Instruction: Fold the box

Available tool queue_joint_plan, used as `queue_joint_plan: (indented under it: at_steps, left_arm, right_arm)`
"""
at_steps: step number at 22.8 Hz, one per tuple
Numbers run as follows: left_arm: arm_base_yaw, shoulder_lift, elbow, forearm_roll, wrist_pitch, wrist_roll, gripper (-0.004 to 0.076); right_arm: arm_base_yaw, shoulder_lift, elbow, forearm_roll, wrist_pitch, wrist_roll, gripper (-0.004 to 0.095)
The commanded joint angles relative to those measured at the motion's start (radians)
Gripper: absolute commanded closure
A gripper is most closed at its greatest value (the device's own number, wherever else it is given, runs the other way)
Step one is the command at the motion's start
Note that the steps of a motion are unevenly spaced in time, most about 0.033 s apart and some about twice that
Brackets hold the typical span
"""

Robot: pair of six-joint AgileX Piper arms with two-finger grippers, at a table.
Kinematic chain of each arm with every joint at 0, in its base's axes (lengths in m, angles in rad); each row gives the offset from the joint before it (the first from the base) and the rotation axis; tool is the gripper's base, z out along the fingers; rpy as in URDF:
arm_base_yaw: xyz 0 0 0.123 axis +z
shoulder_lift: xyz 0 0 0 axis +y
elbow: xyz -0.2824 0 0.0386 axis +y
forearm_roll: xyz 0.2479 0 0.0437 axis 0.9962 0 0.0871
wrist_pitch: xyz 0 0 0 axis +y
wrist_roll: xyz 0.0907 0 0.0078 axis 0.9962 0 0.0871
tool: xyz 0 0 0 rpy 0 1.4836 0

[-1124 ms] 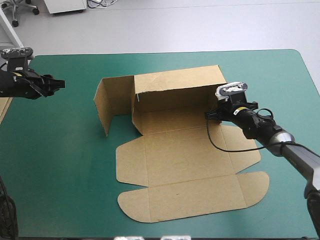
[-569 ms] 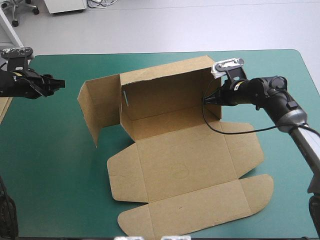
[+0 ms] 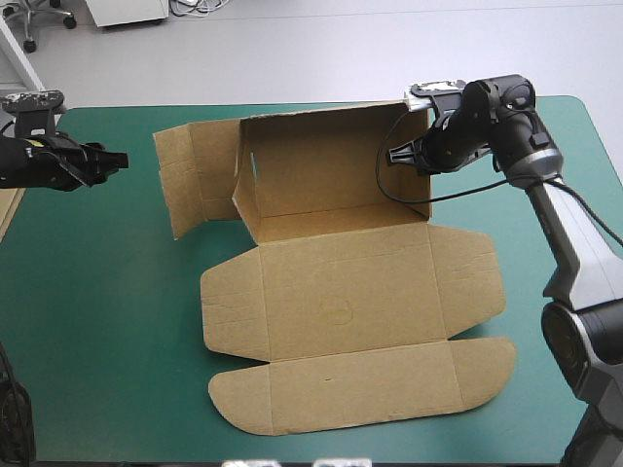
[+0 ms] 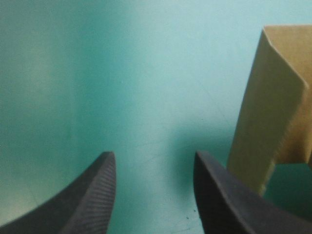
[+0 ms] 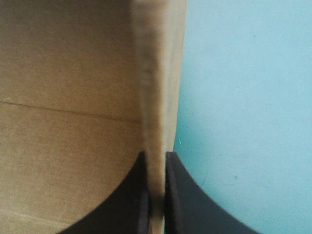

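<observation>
Box sits centre frame in the high view, back wall upright in the upper middle. Base panel and lid lie flat below it, toward the near edge.

Since the earlier frames the whole sheet has slewed and slid toward the top of the frame. The left end flap, earlier angled toward the near side, now splays out at upper left, roughly in line with the wall. My read: this was a reposition and square-up, not a fold. The end flaps still need turning in and no wall is tucked.

Material is plain brown board: matte, scored creases, rounded lid tabs at the bottom of the frame, a thin raw edge.

Right gripper is at upper right with its jaws pinched on the wall's right end. The wrist view shows the board edge running up between the fingers.

Left gripper is at far left in the same spot as earlier, jaws apart and empty over the teal-green cover.

Spare board edge shows at the left border.
</observation>
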Motion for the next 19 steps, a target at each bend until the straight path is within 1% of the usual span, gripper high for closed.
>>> queue_joint_plan:
  at_steps: [1,3,6,8,10,12,15,17,19]
  left_arm:
    - [0.001,-0.035,-0.026,-0.035,-0.05,-0.008,0.0369]
    - [0.001,-0.035,-0.026,-0.035,-0.041,-0.008,0.0369]
    - [0.001,-0.035,-0.026,-0.028,-0.033,-0.008,0.0369]
    - [0.001,-0.035,-0.026,-0.028,-0.03,-0.008,0.0369]
    - [0.001,-0.035,-0.026,-0.028,-0.03,-0.008,0.0369]
    - [0.001,-0.035,-0.026,-0.028,-0.03,-0.008,0.0369]
    - [0.001,-0.035,-0.026,-0.028,-0.032,-0.008,0.0369]
    - [0.001,-0.035,-0.026,-0.028,-0.034,-0.008,0.0369]
    - [0.001,-0.035,-0.026,-0.028,-0.034,-0.008,0.0369]
  right_arm:
    - [-0.008,-0.022,-0.015,0.033,0.004,0.034,0.0926]
    - [-0.008,-0.009,0.034,0.073,0.004,0.034,0.0926]
    - [-0.008,-0.007,0.135,0.08,0.004,0.034,0.0926]
    - [-0.008,-0.006,0.187,0.089,0.002,0.0,0.0926]
    - [-0.008,-0.004,0.187,0.085,-0.005,-0.049,0.0885]
    - [-0.008,-0.004,0.157,0.085,-0.026,-0.075,0.0674]
    - [-0.008,-0.004,0.118,0.085,-0.039,-0.079,0.0467]
    - [-0.008,-0.004,0.089,0.085,-0.046,-0.079,0.036]
    - [-0.008,-0.004,0.049,0.083,-0.049,-0.079,0.0309]
